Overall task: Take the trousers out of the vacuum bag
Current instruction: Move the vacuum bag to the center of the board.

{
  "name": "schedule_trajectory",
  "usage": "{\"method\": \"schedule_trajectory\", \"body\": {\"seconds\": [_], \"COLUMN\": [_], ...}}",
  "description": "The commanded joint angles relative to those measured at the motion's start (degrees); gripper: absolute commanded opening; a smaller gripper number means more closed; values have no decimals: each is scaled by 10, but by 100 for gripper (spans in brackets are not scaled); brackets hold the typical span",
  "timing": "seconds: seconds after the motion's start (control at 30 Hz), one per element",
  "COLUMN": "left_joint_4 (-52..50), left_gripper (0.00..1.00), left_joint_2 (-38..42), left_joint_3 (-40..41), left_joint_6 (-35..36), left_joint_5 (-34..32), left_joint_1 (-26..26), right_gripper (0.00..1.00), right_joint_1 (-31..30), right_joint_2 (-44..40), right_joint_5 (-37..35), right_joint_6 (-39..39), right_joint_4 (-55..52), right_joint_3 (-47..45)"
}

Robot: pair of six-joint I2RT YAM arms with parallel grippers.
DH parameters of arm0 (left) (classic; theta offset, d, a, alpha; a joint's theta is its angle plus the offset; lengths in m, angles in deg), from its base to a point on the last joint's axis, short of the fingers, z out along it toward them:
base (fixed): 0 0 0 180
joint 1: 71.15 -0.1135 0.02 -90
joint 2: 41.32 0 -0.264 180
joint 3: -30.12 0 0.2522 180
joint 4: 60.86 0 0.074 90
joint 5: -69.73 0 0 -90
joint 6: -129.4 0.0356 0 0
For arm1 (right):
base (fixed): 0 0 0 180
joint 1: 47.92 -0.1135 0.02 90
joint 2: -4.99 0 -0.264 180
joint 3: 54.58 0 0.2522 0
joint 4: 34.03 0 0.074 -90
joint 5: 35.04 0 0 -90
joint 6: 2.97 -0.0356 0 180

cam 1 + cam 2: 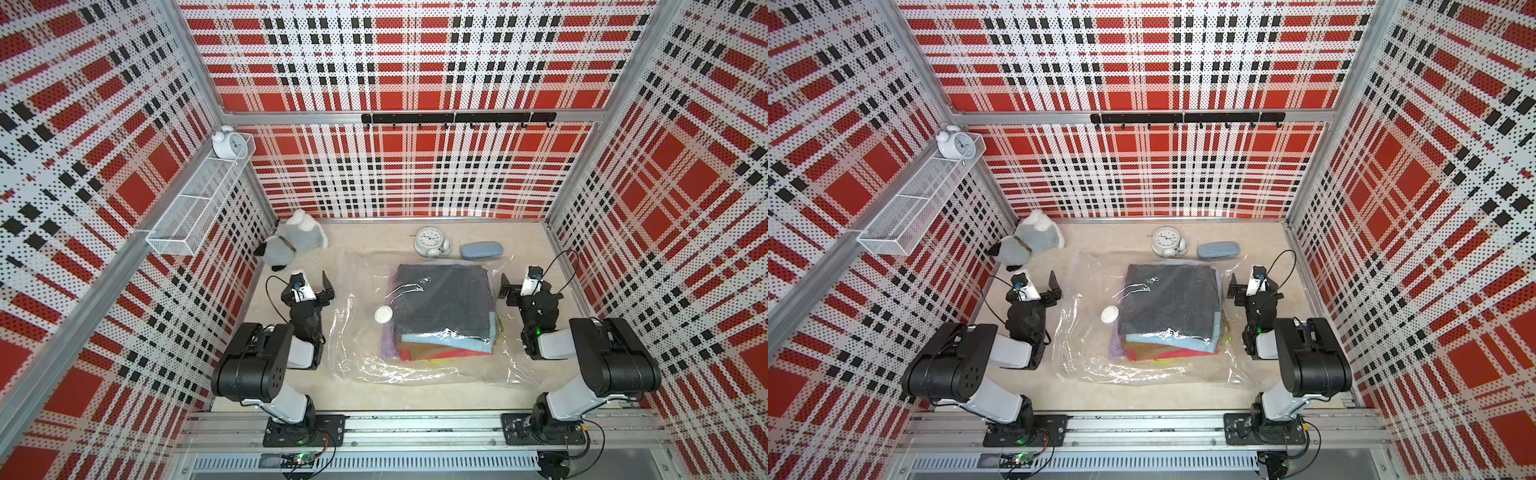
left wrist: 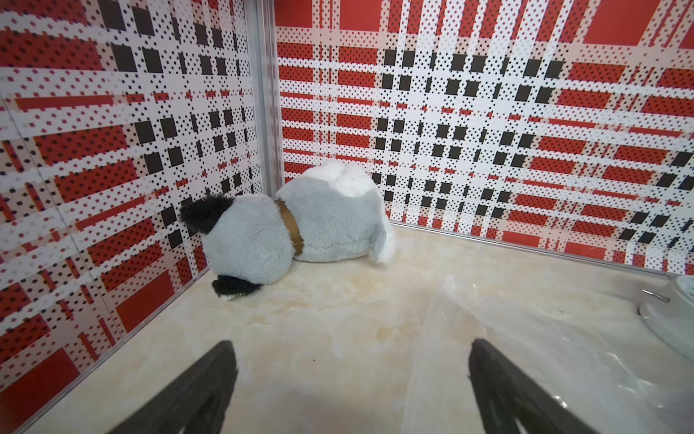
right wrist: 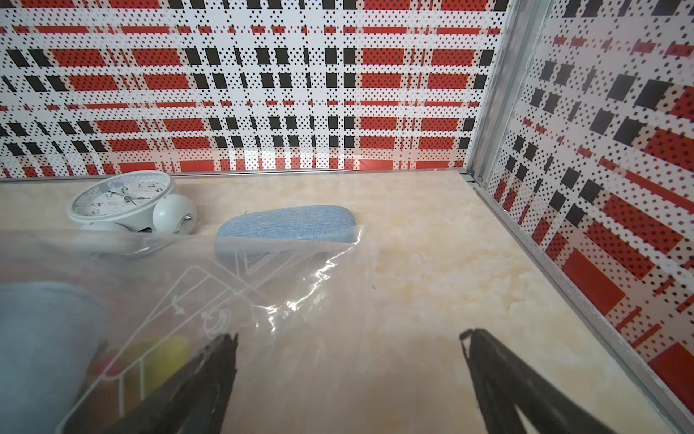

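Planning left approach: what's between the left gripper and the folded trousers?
Only an empty stretch of the clear crinkly plastic vacuum bag, bearing its round white valve cap; this shows in both top views.

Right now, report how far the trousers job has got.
Done: nothing; the trousers lie stacked inside the vacuum bag. In hand: nothing; the left gripper and right gripper stand open and empty on either side of the bag. Left: get into the bag and pull out the whole stack.
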Motion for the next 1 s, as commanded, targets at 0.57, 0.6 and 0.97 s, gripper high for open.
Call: {"method": "schedule_trajectory", "body": {"seconds": [0.57,0.6,0.97], "left_joint_4": [-5,-5,5], "left_gripper": [98,98,98], "left_joint_2": [10,10,83], "left_joint_3": [4,4,42], "left_joint_6": [5,5,-4], "left_joint_5": [11,11,-18], "left_joint_1": [-8,-8,-6], "right_gripper": [100,100,100], "right_joint_1": [-3,-4,-3], "right_joint_2": [-8,-9,-52], "right_joint_5": [5,5,-39], "right_joint_6": [5,5,-12], "right_joint_4": [-6,-6,32], "right_joint_3": [-5,-5,-43]}}
